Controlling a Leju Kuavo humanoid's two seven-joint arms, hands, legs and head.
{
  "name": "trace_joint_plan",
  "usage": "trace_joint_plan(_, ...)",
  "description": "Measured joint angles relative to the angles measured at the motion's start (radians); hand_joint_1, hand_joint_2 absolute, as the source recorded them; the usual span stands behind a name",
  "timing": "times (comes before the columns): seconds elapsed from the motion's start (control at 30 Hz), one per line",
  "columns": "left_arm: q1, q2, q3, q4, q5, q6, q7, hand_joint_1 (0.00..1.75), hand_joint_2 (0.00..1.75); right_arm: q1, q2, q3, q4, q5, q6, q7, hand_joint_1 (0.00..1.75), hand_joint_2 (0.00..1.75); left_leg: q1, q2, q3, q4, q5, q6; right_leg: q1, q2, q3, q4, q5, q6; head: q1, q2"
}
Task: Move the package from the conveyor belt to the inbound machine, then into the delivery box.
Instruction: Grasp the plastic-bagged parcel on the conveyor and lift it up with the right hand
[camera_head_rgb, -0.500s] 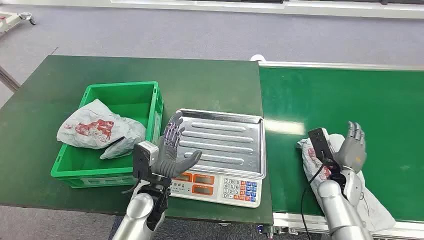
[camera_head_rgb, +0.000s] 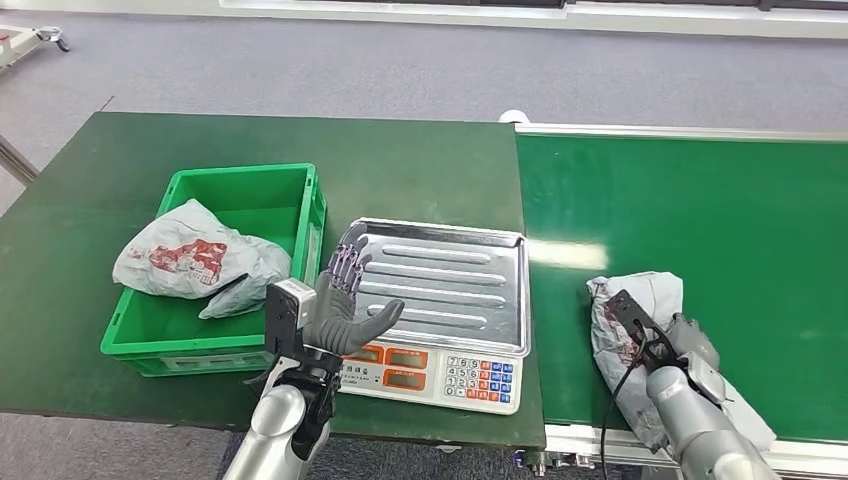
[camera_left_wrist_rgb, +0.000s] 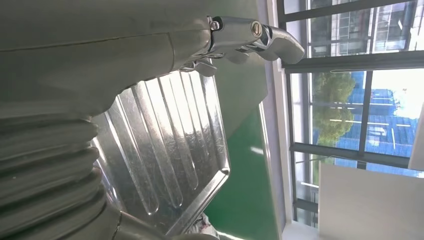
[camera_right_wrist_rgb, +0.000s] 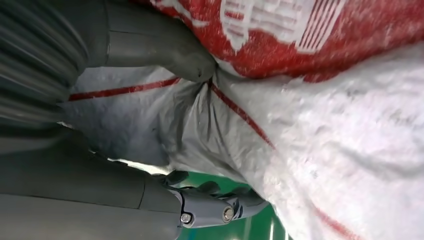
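The scale (camera_head_rgb: 432, 375) sat at the near edge of the dark green table (camera_head_rgb: 130, 150), its steel tray (camera_head_rgb: 440, 280) bare and shining, its orange displays and keypad facing the robot; the tray's ribbed surface also showed in the left wrist view (camera_left_wrist_rgb: 165, 145). To the right of the scale, across the seam, ran the green conveyor belt (camera_head_rgb: 700, 200), and on the belt's near part lay the package (camera_head_rgb: 640, 300), a grey plastic mailing bag with red print, crumpled and lying flat; the right hand (camera_head_rgb: 690, 345) was down on it, and in the right wrist view (camera_right_wrist_rgb: 165, 195) the thick thumb (camera_right_wrist_rgb: 185, 60) pressed into the bag (camera_right_wrist_rgb: 325, 125) while a finger curled against its edge just above the belt, so the hand had taken hold of the package, though it could not be told whether the bag had left the belt. The left hand (camera_head_rgb: 340, 310) hovered over the scale's near left corner, fingers spread upward and thumb out toward the tray, holding nothing; in its own wrist view (camera_left_wrist_rgb: 250, 37) the fingers stood apart above the tray. To the left of the scale stood a green crate (camera_head_rgb: 315, 210), just beside the tray, with another grey and red bag (camera_head_rgb: 195, 255) draped over its left wall.
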Motion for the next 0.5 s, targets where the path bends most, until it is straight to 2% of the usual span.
trace_joint_plan(0.13, -0.005, 0.000, -0.001, 0.004, 0.011, -0.008, 0.003, 0.00, 1.75, 0.014, 0.053, -0.037, 0.022, -0.052, 0.068, -0.030, 0.00, 1.75, 0.006, 0.010, 0.014, 0.000, -0.011, -0.004, 0.007, 0.011, 0.016, -0.003, -0.005, -0.004, 0.000, 0.000)
trace_joint_plan(0.3, -0.022, -0.002, -0.008, 0.013, 0.016, -0.010, 0.004, 0.00, 1.75, 0.030, 0.103, -0.063, 0.032, -0.070, 0.077, -0.062, 0.02, 1.75, 0.014, 0.027, 0.049, 0.000, -0.035, -0.003, 0.014, 0.028, 0.050, -0.004, -0.018, -0.008, 0.000, 0.000)
trace_joint_plan(0.43, -0.049, -0.008, -0.020, 0.013, 0.019, -0.010, 0.001, 0.00, 1.75, 0.030, 0.129, -0.074, 0.032, -0.090, 0.079, -0.120, 1.75, 1.75, 0.018, 0.035, 0.054, 0.000, -0.032, -0.010, 0.018, 0.037, 0.053, -0.004, -0.016, -0.011, 0.000, 0.000)
trace_joint_plan(0.5, -0.062, -0.011, -0.027, 0.012, 0.023, -0.010, -0.002, 0.00, 1.75, 0.036, 0.145, -0.084, 0.032, -0.113, 0.051, -0.172, 1.75, 1.75, 0.019, 0.039, 0.052, 0.001, -0.032, -0.011, 0.018, 0.040, 0.050, -0.004, -0.015, -0.012, 0.000, 0.000)
